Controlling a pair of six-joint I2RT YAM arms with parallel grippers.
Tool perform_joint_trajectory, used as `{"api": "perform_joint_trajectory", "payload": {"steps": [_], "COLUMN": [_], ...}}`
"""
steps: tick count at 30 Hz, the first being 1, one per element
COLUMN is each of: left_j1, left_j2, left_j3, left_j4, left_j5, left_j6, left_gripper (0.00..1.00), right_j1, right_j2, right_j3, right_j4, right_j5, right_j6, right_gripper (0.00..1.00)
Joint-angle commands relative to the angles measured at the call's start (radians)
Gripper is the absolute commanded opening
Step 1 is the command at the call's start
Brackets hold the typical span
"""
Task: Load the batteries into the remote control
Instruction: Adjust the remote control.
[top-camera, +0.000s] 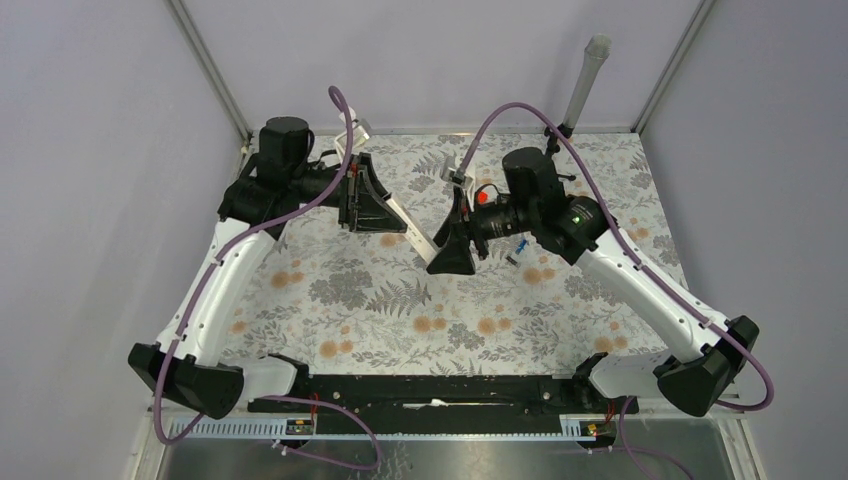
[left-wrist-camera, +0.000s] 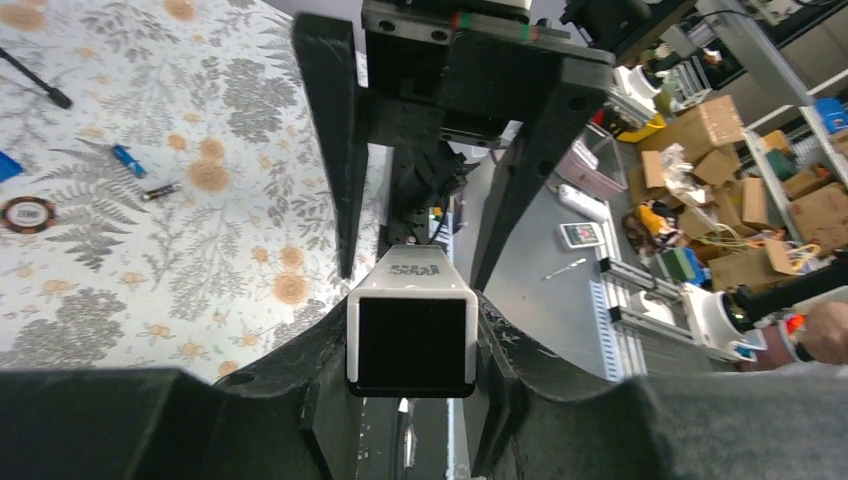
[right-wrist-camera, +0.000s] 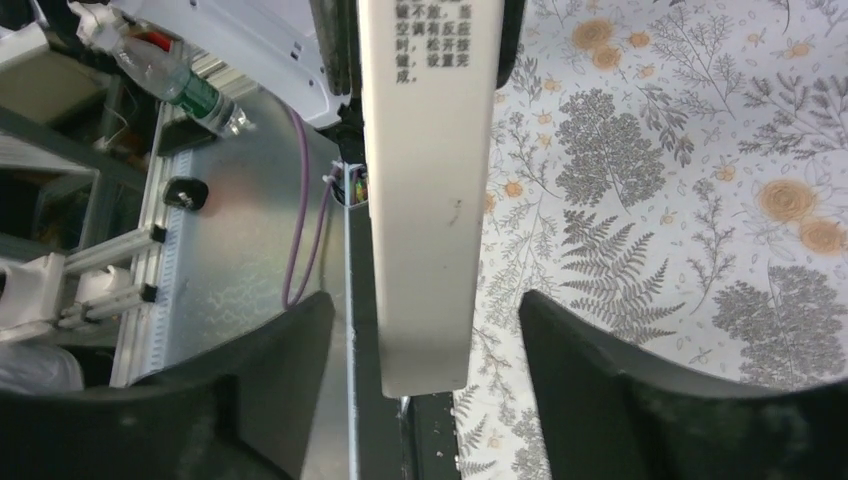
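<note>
Left wrist view, nearest item: the left gripper (left-wrist-camera: 413, 372) is clamped on the remote control (left-wrist-camera: 411, 320). Its fingers press both sides of the bar at the dark end, which faces the lens in the lower centre. The bar is held above the table (left-wrist-camera: 250, 250), not resting on it.

Further along the bar, the right gripper (right-wrist-camera: 424, 320) straddles the white free end. Its jaws are spread, and the right wrist view shows a clear gap on each side, so there is no contact.

Beyond, in the upper left of the left wrist frame, the batteries (left-wrist-camera: 128, 160) lie on the table, well apart from the bar. One is blue, and a slim darker cylinder (left-wrist-camera: 161, 190) lies just beside it.

Judgement: the step in hand is positioning or handing over the bar, and loading has not begun. Neither wrist view shows the battery recess, so its state cannot be told.

The next move calls for the right jaws either to close squarely on the free end or to withdraw and fetch a battery. The recess must end up facing upward and be held steady.
</note>
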Motion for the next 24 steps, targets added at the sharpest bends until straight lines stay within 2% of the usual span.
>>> {"api": "perform_joint_trajectory", "payload": {"steps": [1, 4, 7, 8, 11, 13, 18, 24], "left_j1": [0.016, 0.044, 0.072, 0.084, 0.103, 0.104, 0.104, 0.102], "left_j2": [-0.071, -0.103, -0.15, -0.168, -0.22, -0.245, -0.244, -0.224], "left_j3": [0.022, 0.005, -0.049, -0.078, -0.171, -0.209, -0.233, -0.23], "left_j4": [0.039, 0.122, 0.307, 0.419, 0.709, 0.829, 0.971, 1.083], "left_j5": [-0.063, -0.107, -0.128, -0.13, -0.149, -0.169, -0.192, -0.175], "left_j6": [0.066, 0.042, -0.049, -0.096, -0.244, -0.293, -0.361, -0.441], "left_gripper": [0.0, 0.0, 0.0, 0.0, 0.0, 0.0, 0.0, 0.0], "right_j1": [0.008, 0.007, 0.003, -0.004, -0.036, -0.052, -0.067, -0.067], "right_j2": [-0.003, -0.073, -0.153, -0.171, -0.199, -0.21, -0.153, -0.059], "right_j3": [0.044, -0.032, -0.115, -0.133, -0.189, -0.243, -0.365, -0.334], "right_j4": [0.054, 0.185, 0.34, 0.398, 0.531, 0.665, 1.027, 1.232], "right_j5": [0.067, 0.124, 0.221, 0.26, 0.355, 0.397, 0.383, 0.31], "right_j6": [0.089, 0.208, 0.346, 0.399, 0.637, 0.817, 1.25, 1.404], "right_gripper": [0.83, 0.98, 1.0, 1.0, 1.0, 1.0, 1.0, 0.99]}}
